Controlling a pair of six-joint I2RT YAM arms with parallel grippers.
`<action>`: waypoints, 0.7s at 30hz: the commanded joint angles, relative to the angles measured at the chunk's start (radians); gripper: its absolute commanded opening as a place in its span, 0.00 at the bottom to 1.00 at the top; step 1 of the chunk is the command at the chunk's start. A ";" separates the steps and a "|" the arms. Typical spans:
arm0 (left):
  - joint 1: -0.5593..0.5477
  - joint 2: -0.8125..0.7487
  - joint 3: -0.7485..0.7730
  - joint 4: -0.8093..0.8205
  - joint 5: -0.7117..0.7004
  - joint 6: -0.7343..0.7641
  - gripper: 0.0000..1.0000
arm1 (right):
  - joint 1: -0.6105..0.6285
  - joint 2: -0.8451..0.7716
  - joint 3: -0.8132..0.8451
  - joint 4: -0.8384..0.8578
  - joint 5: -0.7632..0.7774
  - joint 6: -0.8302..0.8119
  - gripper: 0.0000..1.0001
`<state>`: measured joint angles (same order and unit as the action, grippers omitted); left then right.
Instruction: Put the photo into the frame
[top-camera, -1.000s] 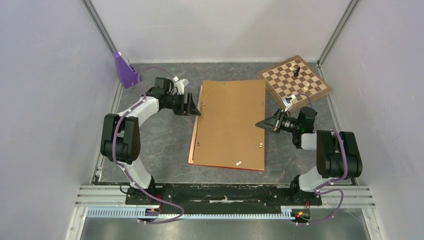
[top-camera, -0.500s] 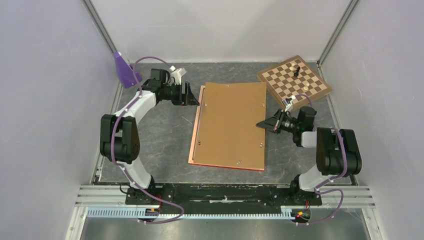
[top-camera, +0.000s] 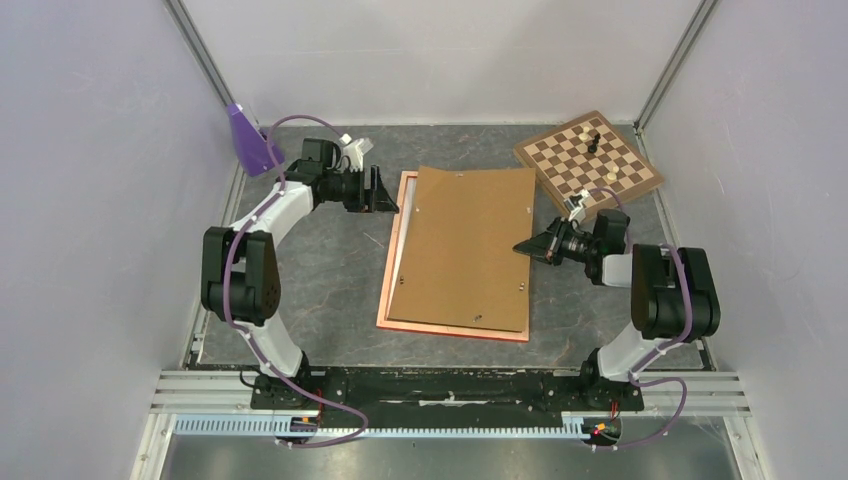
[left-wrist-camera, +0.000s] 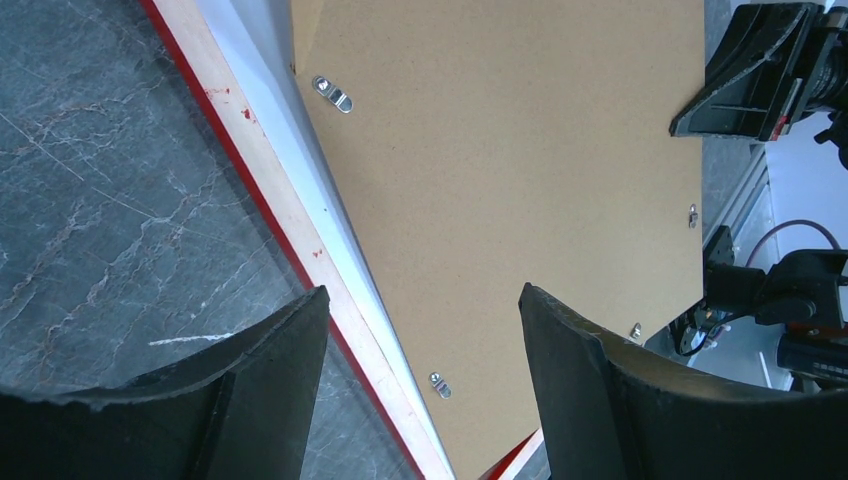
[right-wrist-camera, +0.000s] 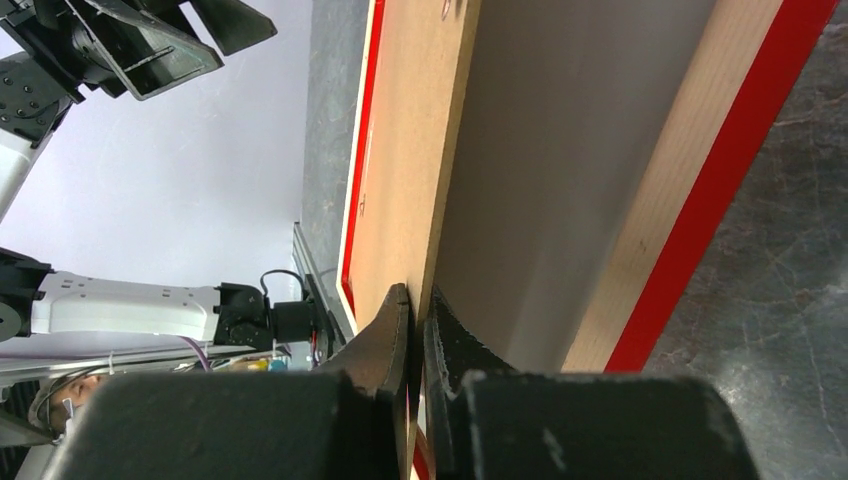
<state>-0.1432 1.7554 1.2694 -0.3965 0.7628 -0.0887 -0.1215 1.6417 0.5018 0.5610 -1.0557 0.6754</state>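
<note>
Currently the right gripper (top-camera: 528, 247) is pinched together on the right edge of the brown backing board (top-camera: 465, 245), holding that side raised while the board's left side rests low over the frame (top-camera: 391, 255). The frame lies flat on the desk (top-camera: 330, 290). The board sits skewed across it, leaving the frame's left rail bare. A white strip shows between that rail and the board in the left wrist view. I judge this to be the back of the photo (left-wrist-camera: 270, 90), lying face down inside the frame; its printed side is not visible. The left gripper (top-camera: 385, 190) hangs with its jaws apart over the far left corner, touching nothing.

Risks noted:
- The grip is on a thin edge only, so the board could slip and drop onto the photo.
- Lowered while skewed, the board would land on a rail, not in the recess.
- Sliding the board to square it could drag the photo out of place.
</note>
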 joint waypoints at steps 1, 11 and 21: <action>0.002 0.011 0.000 0.004 0.030 0.040 0.76 | 0.002 0.020 0.069 0.033 0.036 -0.166 0.00; 0.002 0.036 -0.016 0.021 0.024 0.037 0.76 | 0.012 0.097 0.110 -0.005 -0.004 -0.212 0.00; 0.001 0.073 -0.026 0.039 -0.060 0.029 0.76 | 0.046 0.130 0.181 -0.143 0.030 -0.311 0.00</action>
<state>-0.1432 1.8168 1.2522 -0.3920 0.7471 -0.0887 -0.0929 1.7542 0.6327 0.4175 -1.0824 0.5407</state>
